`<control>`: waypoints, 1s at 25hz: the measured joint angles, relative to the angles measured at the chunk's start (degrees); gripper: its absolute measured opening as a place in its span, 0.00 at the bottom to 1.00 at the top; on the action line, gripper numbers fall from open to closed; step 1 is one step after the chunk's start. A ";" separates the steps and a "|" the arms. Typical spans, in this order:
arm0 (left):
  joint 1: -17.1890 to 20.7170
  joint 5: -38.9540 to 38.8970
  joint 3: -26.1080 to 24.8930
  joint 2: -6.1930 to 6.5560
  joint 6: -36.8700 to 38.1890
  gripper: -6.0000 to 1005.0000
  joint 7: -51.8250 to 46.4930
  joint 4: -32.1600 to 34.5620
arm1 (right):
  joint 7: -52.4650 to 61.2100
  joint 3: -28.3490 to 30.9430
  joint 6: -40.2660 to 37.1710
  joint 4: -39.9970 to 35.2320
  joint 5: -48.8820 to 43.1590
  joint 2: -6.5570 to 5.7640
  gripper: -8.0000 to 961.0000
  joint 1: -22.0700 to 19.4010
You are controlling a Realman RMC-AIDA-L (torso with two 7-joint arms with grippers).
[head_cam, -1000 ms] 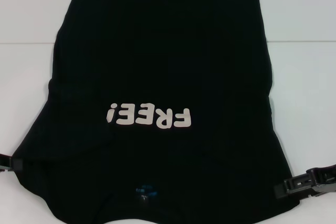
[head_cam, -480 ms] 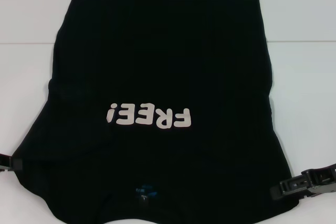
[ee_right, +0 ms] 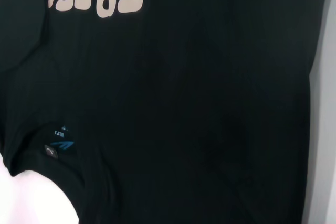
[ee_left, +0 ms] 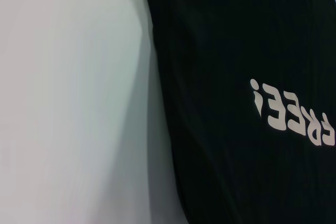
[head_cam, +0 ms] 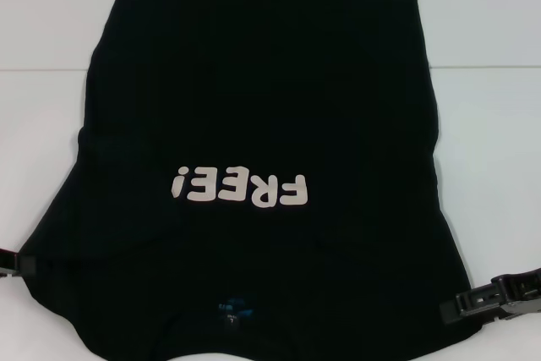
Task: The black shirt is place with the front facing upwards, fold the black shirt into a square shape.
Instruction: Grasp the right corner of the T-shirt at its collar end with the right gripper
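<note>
Unmoved since earlier: right gripper (head_cam: 494,300), just beside shirt (head_cam: 254,107) edge, poised to grab; grip state unclear. Left gripper (head_cam: 13,261) at opposite edge, shut. Shirt flat on counter (head_cam: 499,124) between both.

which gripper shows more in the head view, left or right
The right gripper, at the black shirt's near right edge, shows its black fingers and body. The left gripper is only a sliver at the frame's left edge.

Head camera looks down on the whole black shirt (head_cam: 262,166); each wrist camera hangs close above its own shirt edge, both sharing the "FREE!" lettering (ee_left: 289,111).
</note>
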 joint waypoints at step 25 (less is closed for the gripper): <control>-0.04 -0.02 -0.08 0.00 0.02 0.02 0.00 0.00 | -1.62 -0.13 0.45 2.62 0.51 1.29 0.90 2.49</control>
